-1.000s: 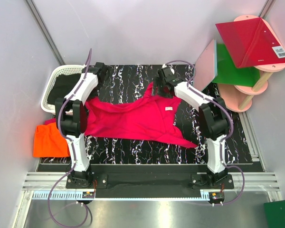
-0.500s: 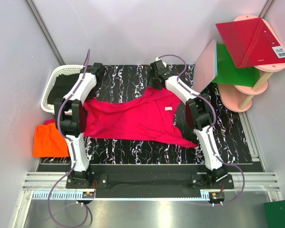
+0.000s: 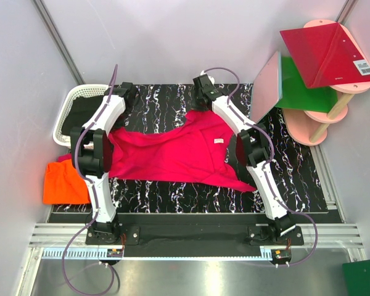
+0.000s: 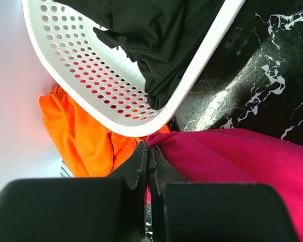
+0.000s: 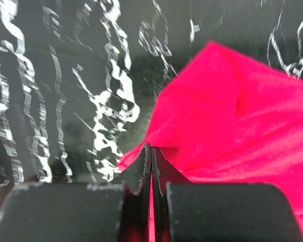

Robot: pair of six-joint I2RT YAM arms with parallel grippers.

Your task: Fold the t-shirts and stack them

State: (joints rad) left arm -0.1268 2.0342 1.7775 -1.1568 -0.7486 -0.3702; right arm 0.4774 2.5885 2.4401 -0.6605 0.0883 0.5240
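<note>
A hot pink t-shirt (image 3: 172, 154) lies spread across the black marbled table (image 3: 154, 102), its white neck label (image 3: 219, 141) facing up. My left gripper (image 4: 149, 146) is shut on the shirt's left corner (image 4: 232, 156), close to the basket's rim. At the shirt's far edge my right gripper (image 5: 151, 147) is shut on a raised fold of pink cloth (image 5: 212, 116); in the top view that pinch sits at the peak (image 3: 195, 113). An orange t-shirt (image 3: 65, 182) lies on the table's near left corner, and it also shows beside my left fingers (image 4: 86, 136).
A white perforated basket (image 3: 66, 114) holding black cloth (image 4: 156, 35) stands at the table's far left corner. A pink stand at the right carries a red panel (image 3: 327, 52), a green panel (image 3: 302, 86) and a leaning pale pink panel (image 3: 268, 86). Walls close in behind and at the left.
My right gripper has moved left and farther back along the pink shirt's far edge and gone from open to shut on it. The left arm has not moved.
</note>
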